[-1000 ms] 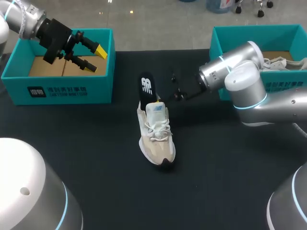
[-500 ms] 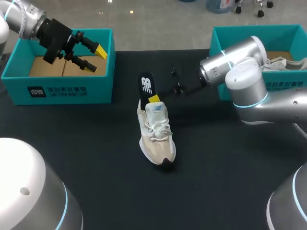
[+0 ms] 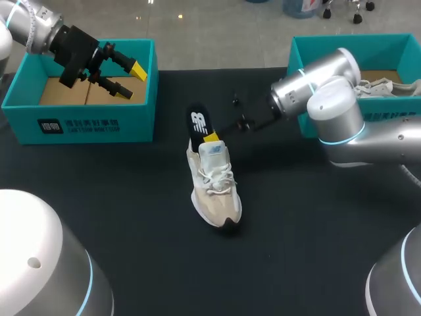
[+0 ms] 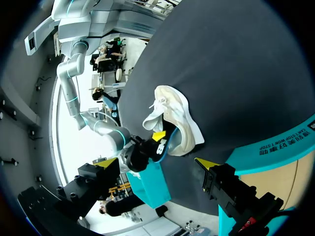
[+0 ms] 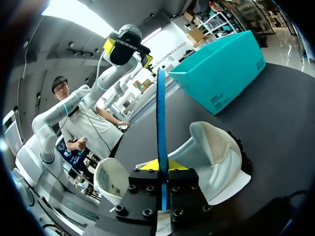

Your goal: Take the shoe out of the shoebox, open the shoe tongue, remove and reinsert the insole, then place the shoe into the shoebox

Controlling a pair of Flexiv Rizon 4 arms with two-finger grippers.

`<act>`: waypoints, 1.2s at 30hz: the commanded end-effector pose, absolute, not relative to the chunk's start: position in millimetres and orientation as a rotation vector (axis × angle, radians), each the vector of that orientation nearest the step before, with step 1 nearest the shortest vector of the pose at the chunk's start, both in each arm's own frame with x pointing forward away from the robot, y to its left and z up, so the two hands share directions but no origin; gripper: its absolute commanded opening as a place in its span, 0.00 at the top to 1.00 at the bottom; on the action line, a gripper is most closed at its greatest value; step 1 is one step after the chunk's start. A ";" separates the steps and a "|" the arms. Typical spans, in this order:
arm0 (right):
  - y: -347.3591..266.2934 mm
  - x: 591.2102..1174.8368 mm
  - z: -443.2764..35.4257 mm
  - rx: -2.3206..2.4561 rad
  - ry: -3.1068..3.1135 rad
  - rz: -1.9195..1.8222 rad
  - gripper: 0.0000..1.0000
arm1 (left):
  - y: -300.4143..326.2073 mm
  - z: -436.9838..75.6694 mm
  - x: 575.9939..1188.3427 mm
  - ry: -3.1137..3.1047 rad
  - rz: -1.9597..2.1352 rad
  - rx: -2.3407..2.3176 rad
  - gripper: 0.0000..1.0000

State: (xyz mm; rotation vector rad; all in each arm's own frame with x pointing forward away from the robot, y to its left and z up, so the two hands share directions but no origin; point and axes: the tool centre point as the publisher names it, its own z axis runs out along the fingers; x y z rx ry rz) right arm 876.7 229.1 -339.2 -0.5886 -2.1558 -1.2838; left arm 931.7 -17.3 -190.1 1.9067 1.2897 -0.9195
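Narrowly parted, right tool pinching insole

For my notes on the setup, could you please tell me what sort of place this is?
Probably a robot lab bench: my left arm and right arm stand at a black table, with a shoe between a left shoebox and a right shoebox.

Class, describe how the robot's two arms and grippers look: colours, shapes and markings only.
Both the left arm and the right arm are smooth, rounded silver-grey tubes with glowing light-blue rings at the joints. The left gripper and right gripper are black, blocky bodies with visible bolts, each with two slim fingers ending in bright yellow tips.
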 end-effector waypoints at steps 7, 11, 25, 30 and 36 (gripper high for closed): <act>225.2 865.4 -352.7 -0.617 -2.151 -1.218 1.00 | -17.0 -189.6 931.5 1.290 -0.917 1.910 0.00; 225.4 864.7 -350.2 -0.626 -2.164 -1.222 1.00 | -17.0 -189.6 931.5 1.290 -0.917 1.910 0.00; 234.6 881.1 -330.3 -0.576 -2.213 -1.277 0.67 | -17.0 -189.6 931.5 1.290 -0.917 1.910 0.00; 237.7 886.2 -333.2 -0.562 -2.207 -1.286 0.91 | -17.0 -189.6 931.5 1.290 -0.917 1.910 0.00; 236.0 883.4 -340.9 -0.569 -2.180 -1.262 1.00 | -17.0 -189.6 931.5 1.290 -0.917 1.910 0.00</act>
